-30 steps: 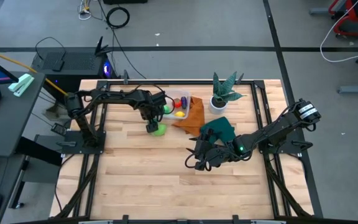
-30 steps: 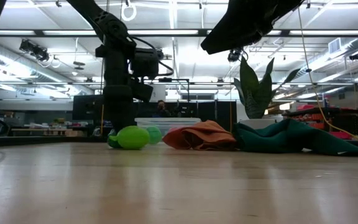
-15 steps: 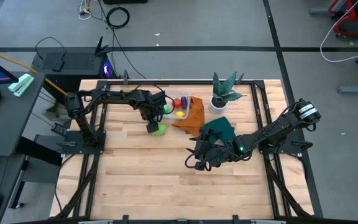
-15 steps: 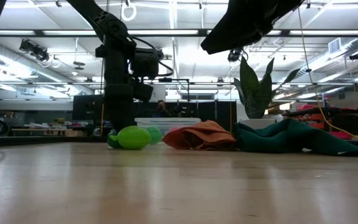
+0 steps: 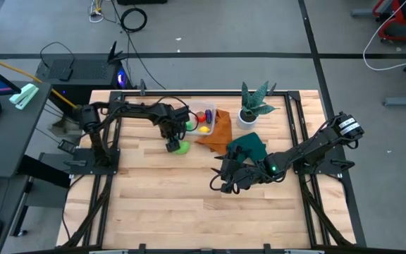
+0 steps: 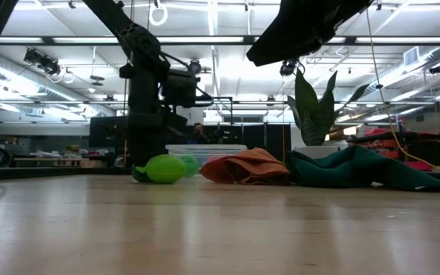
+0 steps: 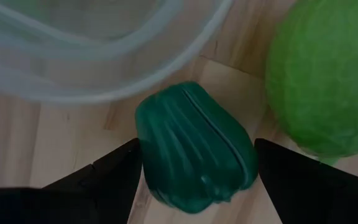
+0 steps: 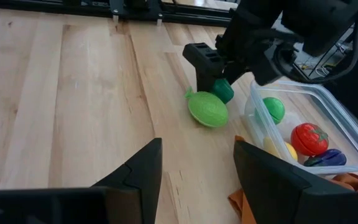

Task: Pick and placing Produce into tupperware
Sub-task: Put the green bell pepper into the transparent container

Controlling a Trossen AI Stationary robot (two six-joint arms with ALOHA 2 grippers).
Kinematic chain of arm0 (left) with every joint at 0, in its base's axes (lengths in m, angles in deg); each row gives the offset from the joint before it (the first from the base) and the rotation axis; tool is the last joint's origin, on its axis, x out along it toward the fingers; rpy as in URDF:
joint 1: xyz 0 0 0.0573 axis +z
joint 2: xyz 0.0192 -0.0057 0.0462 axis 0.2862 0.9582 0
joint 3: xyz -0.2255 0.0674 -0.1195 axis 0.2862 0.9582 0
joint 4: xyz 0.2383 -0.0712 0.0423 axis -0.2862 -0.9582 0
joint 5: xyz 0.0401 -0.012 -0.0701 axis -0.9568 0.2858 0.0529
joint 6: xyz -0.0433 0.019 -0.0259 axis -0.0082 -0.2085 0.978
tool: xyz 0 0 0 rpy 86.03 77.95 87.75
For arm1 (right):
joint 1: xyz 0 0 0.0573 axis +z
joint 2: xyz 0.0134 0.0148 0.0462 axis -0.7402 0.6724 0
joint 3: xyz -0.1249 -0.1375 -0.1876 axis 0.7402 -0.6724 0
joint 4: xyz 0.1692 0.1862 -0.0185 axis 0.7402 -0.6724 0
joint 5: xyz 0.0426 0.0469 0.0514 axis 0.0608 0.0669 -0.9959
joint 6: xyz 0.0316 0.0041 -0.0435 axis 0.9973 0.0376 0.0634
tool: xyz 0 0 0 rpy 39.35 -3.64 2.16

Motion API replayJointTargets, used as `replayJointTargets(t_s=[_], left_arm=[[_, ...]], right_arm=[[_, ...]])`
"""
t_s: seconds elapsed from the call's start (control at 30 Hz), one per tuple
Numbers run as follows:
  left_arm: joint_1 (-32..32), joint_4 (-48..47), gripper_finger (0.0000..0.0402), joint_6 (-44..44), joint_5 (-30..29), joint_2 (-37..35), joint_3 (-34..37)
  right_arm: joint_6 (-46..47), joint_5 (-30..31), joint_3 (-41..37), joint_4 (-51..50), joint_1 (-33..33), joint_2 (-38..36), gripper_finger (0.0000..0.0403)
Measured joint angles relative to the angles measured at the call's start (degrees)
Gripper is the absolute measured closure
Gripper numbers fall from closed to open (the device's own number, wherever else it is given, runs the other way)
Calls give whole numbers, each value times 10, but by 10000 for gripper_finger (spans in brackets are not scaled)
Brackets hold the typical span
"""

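Observation:
My left gripper [image 5: 171, 138] stands at the tupperware's near left corner, open around a dark green ridged produce piece [image 7: 194, 149]. A light green ball-sized piece [image 5: 180, 147] lies on the table right beside it, also in the right wrist view [image 8: 207, 109]. The clear tupperware [image 5: 201, 118] holds green [image 8: 272, 109], red [image 8: 308, 138], yellow [image 8: 283, 149] and dark purple [image 8: 328, 158] pieces. My right gripper [image 5: 221, 182] is open and hovers near the table's middle, touching nothing. My left gripper has the dark green piece between its two open fingers [image 7: 114, 174], one on each of its sides [image 7: 148, 155]. It comes from above, pointing down. The piece sits low at the table, next to the light green piece.
An orange cloth [image 5: 217, 131] lies against the tupperware's right side, with a dark green cloth [image 5: 249, 147] beyond it. A potted plant [image 5: 251, 107] stands near the far edge. Bare wood stretches across the near half of the table [image 5: 161, 204].
In the low view the left arm's wrist has shifted slightly down over the green pieces. The light green piece and the tupperware have stayed where they were.

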Motion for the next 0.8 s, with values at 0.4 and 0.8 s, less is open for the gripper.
replayJointTargets(t_s=[0.4,0.8], left_arm=[[1,0,131,0,-1,2,0],[3,-5,151,0,0,-3,0]], right_arm=[[1,0,0,2,0,0,239],[0,0,0,2,0,0,239]])
